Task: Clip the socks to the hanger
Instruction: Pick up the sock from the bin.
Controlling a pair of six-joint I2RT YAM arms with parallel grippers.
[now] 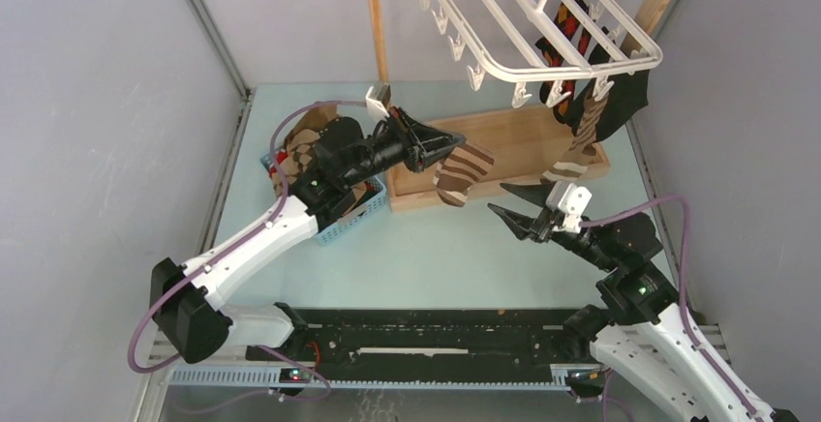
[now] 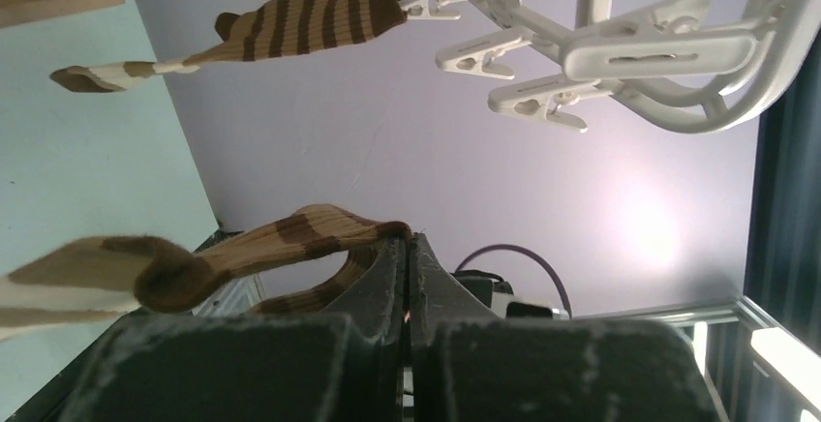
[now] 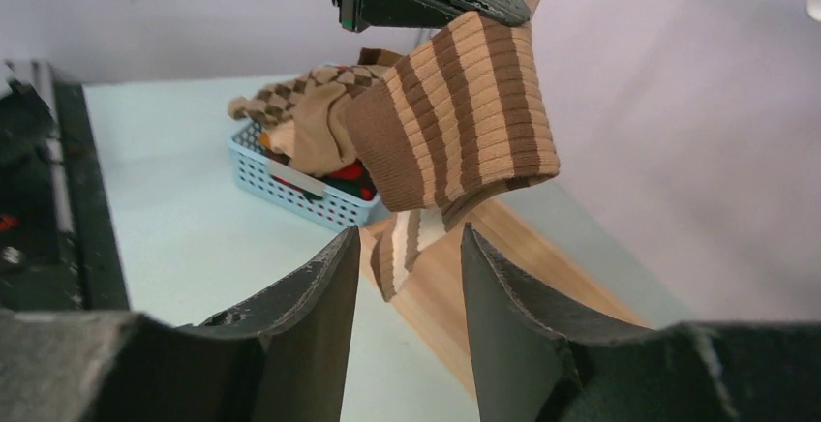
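Observation:
My left gripper (image 1: 451,141) is shut on a brown-and-tan striped sock (image 1: 463,172) and holds it in the air, below the front left of the white hanger (image 1: 503,25). The sock also shows in the left wrist view (image 2: 242,257) and in the right wrist view (image 3: 455,122). A second striped sock (image 1: 578,146) and dark and red-orange argyle socks (image 1: 571,30) hang clipped at the hanger's right. Free clips (image 2: 528,98) hang above the left gripper. My right gripper (image 1: 505,201) is open and empty, just right of and below the held sock.
A blue mesh basket (image 1: 344,219) with more socks (image 3: 310,122) sits at the left, under the left arm. The wooden rail stand (image 1: 523,146) carries the hanger; its base lies behind the grippers. Grey walls close in on both sides.

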